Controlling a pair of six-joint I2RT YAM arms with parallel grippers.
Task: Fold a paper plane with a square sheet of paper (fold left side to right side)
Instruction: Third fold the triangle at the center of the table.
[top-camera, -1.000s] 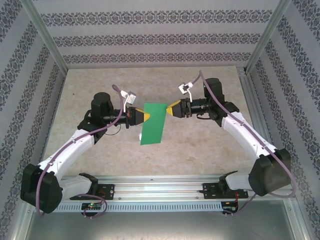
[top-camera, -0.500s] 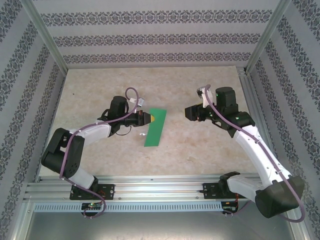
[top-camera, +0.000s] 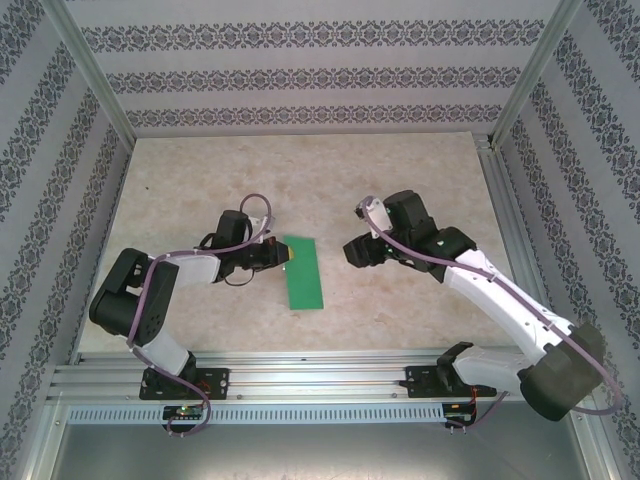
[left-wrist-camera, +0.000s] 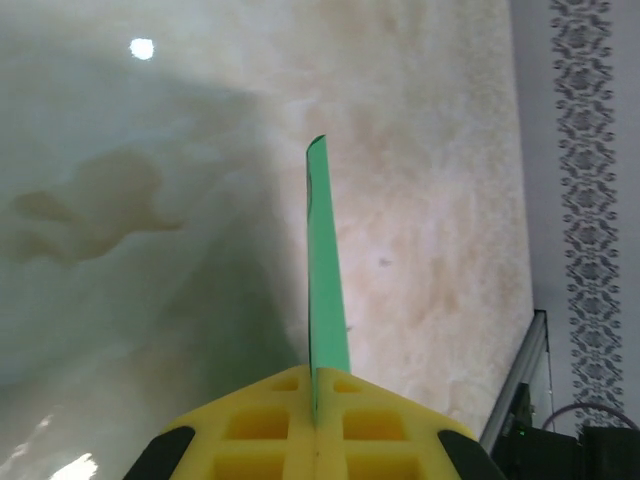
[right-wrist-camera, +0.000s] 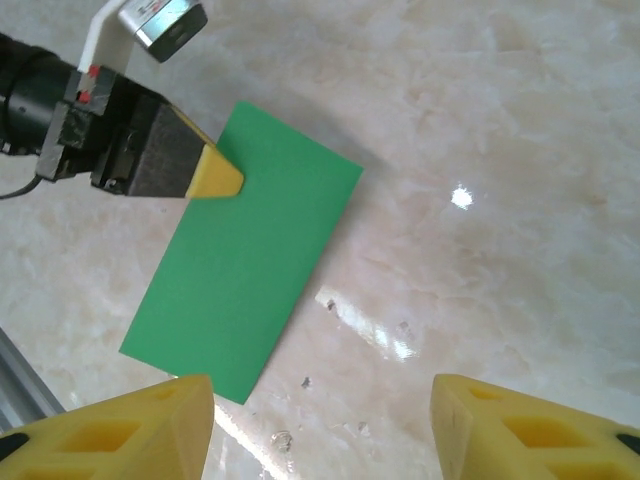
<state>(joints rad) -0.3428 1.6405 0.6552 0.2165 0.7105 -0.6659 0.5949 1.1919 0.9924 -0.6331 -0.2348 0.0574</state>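
Since a second ago the right gripper (top-camera: 352, 250) has opened wider and drawn back a little to the right of the thin bright green paper sheet (top-camera: 304, 273); the left arm (top-camera: 185, 265) has pulled its elbow in toward the near left, and the sheet has come a little nearer. The right gripper's yellow fingertips (right-wrist-camera: 150, 425) stand wide apart with nothing between them; it hangs just right of the sheet without touching it. The left gripper (left-wrist-camera: 315, 400) has its yellow jaws pressed together on the sheet, pinching the left edge near the far corner; from the left wrist the paper runs edge-on, straight out from between the pads.

The sheet is a narrow rectangle, its long side running from far to near; it sits about midway between the two grippers, a little left of the table's middle. Whether it lies flat or is held just off the surface I cannot tell; a thin shadow shows along its far right edge.

Beneath it spreads the pale, marbled, glossy table top (top-camera: 400, 180); the white right arm (top-camera: 495, 295) reaches in from the near right. A ribbed aluminium rail (top-camera: 320, 385) carries both bases along the near edge; grey patterned wallpaper panels (top-camera: 300, 80) close in the far side, left and right.
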